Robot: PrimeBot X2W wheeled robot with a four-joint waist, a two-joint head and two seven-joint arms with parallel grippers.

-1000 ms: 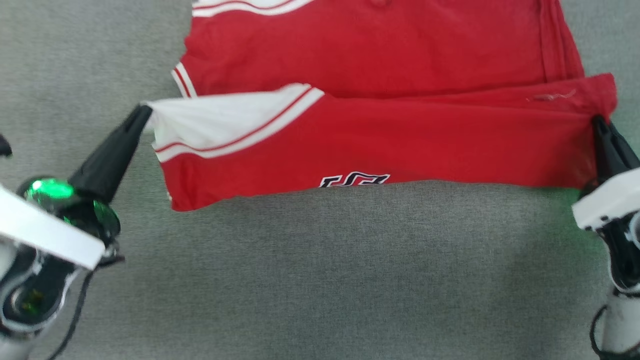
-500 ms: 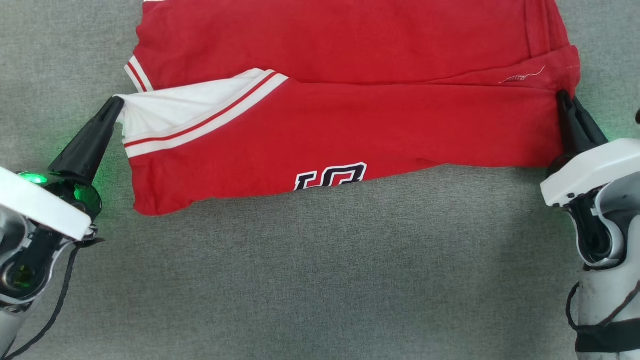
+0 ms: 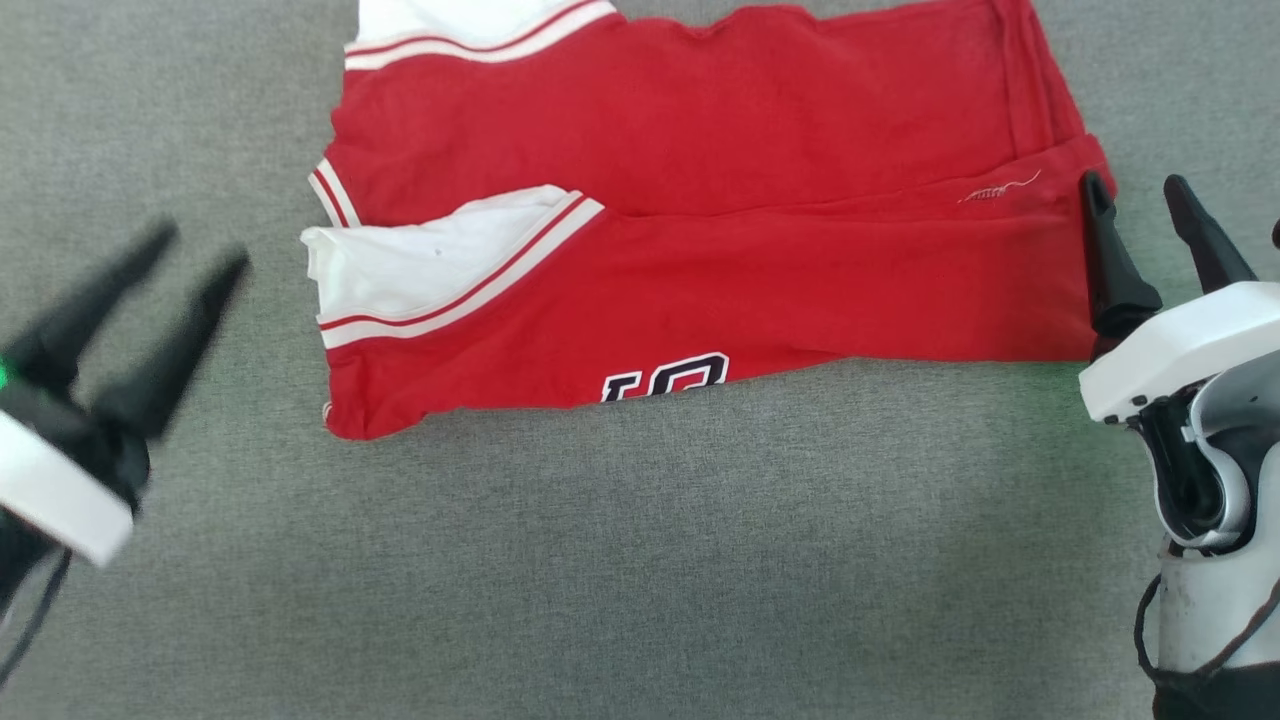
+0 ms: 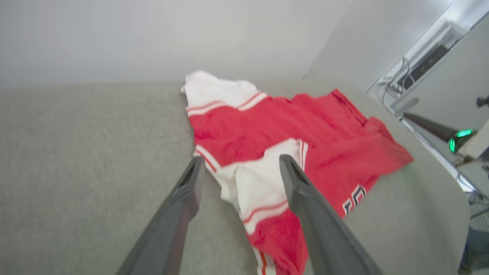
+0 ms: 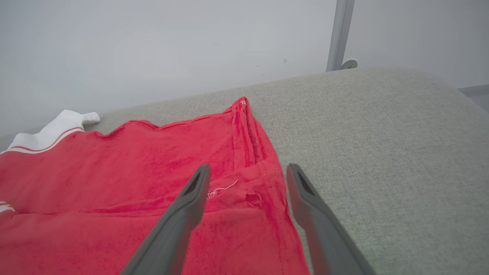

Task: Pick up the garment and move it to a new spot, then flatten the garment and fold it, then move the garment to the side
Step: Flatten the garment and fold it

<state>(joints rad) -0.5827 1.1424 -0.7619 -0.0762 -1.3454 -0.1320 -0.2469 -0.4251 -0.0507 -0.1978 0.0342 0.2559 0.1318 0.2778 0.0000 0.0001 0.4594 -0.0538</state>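
1. Grey woven surface (image 3: 640,560): we list it beneath every other item.
2. Garment (image 3: 750,260): red, folded lengthwise into a broad band. It lies flat on the far half of the surface, across the middle of the head view. A white sleeve panel (image 3: 420,265) with red-and-white trim lies on top at its left end.
3. Right gripper (image 3: 1133,182): fingers spread and holding nothing, at the garment's right hem. Its inner finger overlaps the hem edge, and we cannot tell if it touches.
4. Left gripper (image 3: 202,245): blurred, fingers spread and empty. It is over bare surface, apart from the sleeve panel.
5. Black lettering (image 3: 665,377): white-edged and partly showing at the near fold.
6. Loose pale thread (image 3: 1000,187): on the red cloth near the right hem.
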